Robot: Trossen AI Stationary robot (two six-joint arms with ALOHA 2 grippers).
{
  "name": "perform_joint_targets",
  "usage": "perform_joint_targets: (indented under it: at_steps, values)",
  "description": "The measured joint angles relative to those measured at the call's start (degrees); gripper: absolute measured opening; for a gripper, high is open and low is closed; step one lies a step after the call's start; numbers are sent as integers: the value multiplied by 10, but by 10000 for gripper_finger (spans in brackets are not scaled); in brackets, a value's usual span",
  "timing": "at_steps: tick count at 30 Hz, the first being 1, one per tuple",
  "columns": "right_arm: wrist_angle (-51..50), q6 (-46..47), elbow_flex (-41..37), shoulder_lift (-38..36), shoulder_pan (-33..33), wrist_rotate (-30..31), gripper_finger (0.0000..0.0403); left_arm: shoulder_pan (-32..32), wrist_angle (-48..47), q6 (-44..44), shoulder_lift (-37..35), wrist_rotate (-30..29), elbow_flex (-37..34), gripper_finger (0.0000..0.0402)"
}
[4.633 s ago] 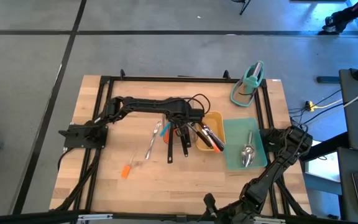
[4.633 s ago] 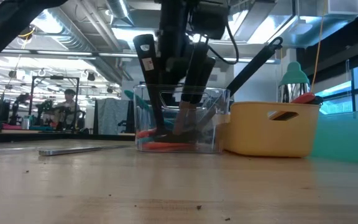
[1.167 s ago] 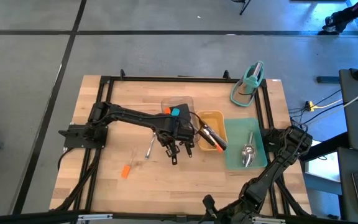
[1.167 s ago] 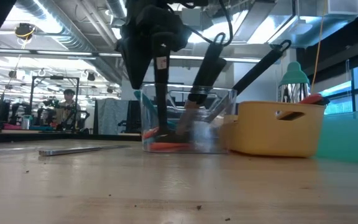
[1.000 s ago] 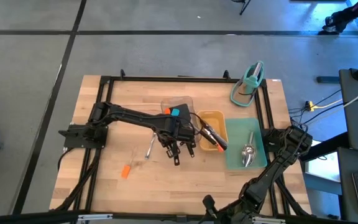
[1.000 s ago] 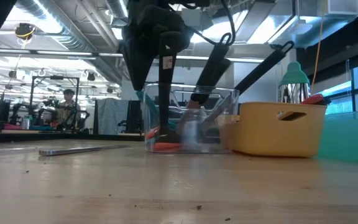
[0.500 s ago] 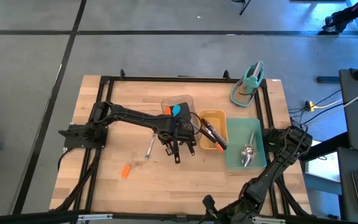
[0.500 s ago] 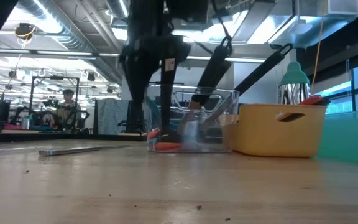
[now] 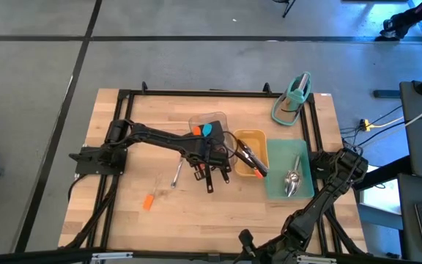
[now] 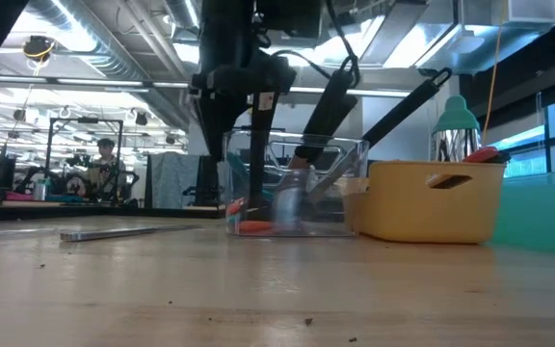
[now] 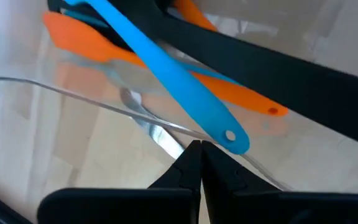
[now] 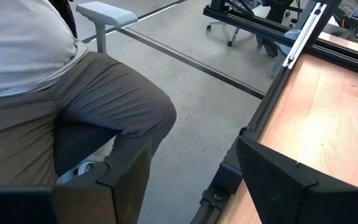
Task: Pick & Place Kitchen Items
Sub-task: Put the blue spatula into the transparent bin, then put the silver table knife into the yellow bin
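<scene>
Two utensils [image 9: 176, 174] left on surface [image 9: 123, 213] | rest binned | left pincer [image 9: 209, 180] together, empty | right pincer [image 12: 191, 180] apart, parked

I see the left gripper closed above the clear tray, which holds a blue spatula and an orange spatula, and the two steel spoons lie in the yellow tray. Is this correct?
Not fully. In the high view the steel spoons lie in the teal tray, not the yellow tray. The rest stands: the left gripper is shut above the clear tray, with the blue spatula and orange spatula inside.
</scene>
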Motion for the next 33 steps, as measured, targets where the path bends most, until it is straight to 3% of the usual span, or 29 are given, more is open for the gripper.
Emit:
perform_joint_targets:
  at_steps: [9,18,23,28,33]
  values:
    - [0,3,0,0,0,0,240,-7,-11,8,0,-12,27,2]
    - [-2,2,0,0,0,0,240,-29,-102,-15,-1,-68,116,2]
    - [0,4,0,0,0,-1,240,-29,-72,4,-1,-19,128,2]
    - [-4,8,0,0,1,-2,240,-53,-119,-12,-13,30,128,2]
    - [-13,18,0,0,1,-6,240,-96,-147,-60,-20,33,128,2]
